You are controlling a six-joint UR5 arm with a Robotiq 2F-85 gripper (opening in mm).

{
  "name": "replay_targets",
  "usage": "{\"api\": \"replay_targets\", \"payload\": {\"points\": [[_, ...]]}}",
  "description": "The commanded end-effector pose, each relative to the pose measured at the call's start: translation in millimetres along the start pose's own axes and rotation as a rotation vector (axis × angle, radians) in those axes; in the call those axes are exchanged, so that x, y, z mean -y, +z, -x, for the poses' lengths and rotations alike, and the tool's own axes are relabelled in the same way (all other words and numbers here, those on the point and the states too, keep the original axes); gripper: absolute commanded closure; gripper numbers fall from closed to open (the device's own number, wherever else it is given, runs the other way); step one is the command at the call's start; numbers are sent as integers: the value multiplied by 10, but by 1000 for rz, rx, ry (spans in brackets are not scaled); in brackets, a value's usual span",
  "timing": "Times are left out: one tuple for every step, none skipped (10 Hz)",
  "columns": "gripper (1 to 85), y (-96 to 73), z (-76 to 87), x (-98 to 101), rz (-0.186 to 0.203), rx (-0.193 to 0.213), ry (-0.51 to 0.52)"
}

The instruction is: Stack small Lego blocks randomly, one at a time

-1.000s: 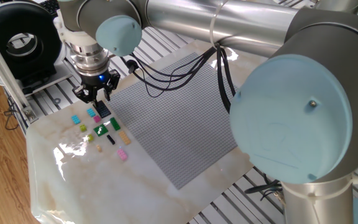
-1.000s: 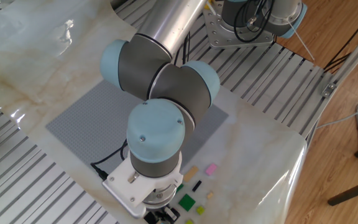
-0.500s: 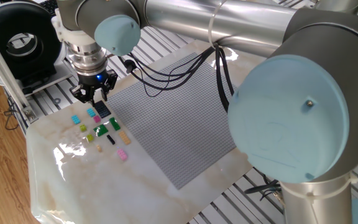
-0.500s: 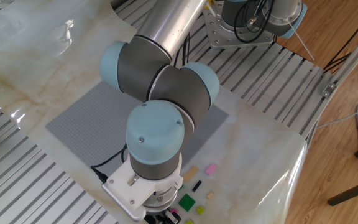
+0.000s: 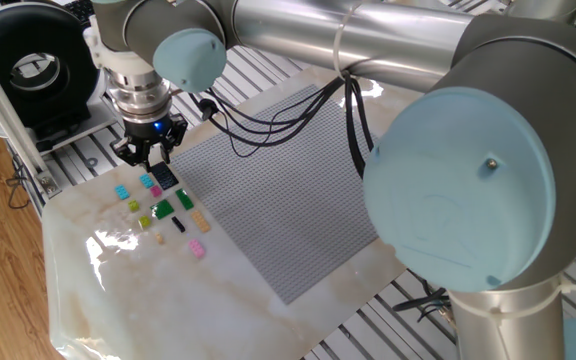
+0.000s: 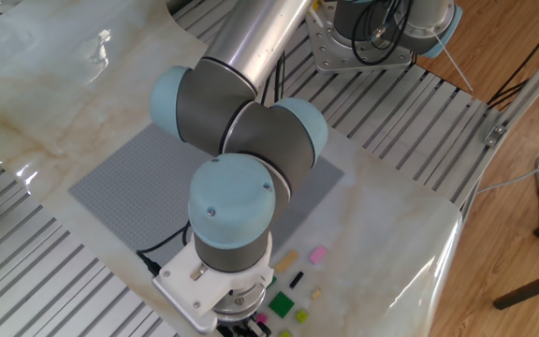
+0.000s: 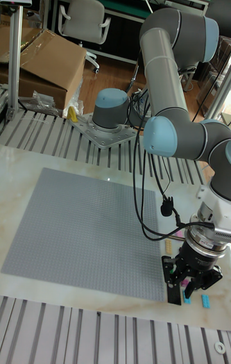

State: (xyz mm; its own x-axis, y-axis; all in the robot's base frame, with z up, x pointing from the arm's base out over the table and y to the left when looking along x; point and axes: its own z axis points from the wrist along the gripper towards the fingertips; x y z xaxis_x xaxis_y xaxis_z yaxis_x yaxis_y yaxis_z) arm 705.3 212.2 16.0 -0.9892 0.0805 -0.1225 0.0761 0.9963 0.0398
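The small Lego blocks lie in a loose cluster on the marble sheet at the left. They include a cyan block (image 5: 122, 191), a second cyan one (image 5: 146, 181), a pink one (image 5: 155, 189), a dark plate (image 5: 166, 175), a yellow-green one (image 5: 134, 205), two green ones (image 5: 162, 209) (image 5: 185, 200), a tan one (image 5: 200, 222), a black one (image 5: 178, 225) and another pink one (image 5: 198, 249). My gripper (image 5: 147, 155) hangs open just above the cluster's far end, over the cyan block and dark plate. From the other side the wrist hides most of the gripper (image 6: 242, 327); the green block (image 6: 282, 303) and pink block (image 6: 317, 254) show.
The large grey studded baseplate (image 5: 288, 190) lies right of the blocks. A black round device (image 5: 38, 70) stands at the back left. The arm's cables (image 5: 268, 120) hang over the baseplate. The marble's edge (image 5: 53, 250) runs close to the blocks on the left.
The gripper has shifted slightly left over the far end of the block cluster. The blocks have not moved.
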Motion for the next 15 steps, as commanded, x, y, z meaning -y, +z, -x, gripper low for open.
{"api": "replay_targets", "payload": {"points": [[473,8,-13,-12,23,-1,18],[473,12,-18,-1,21,-1,27],[473,15,-3,47,3,5,29],[473,6,11,100,-14,13,22],[473,11,23,78,-5,17,34],[470,15,15,-7,27,12,63],[467,20,10,-15,27,10,67],[467,30,5,2,16,10,66],[470,35,6,59,-3,14,56],[470,33,10,56,0,15,58],[470,35,5,20,11,14,62],[470,37,-10,0,10,12,67],[470,52,-25,17,1,10,67],[470,63,-52,17,0,4,69],[470,63,-68,21,-2,0,68]]}}
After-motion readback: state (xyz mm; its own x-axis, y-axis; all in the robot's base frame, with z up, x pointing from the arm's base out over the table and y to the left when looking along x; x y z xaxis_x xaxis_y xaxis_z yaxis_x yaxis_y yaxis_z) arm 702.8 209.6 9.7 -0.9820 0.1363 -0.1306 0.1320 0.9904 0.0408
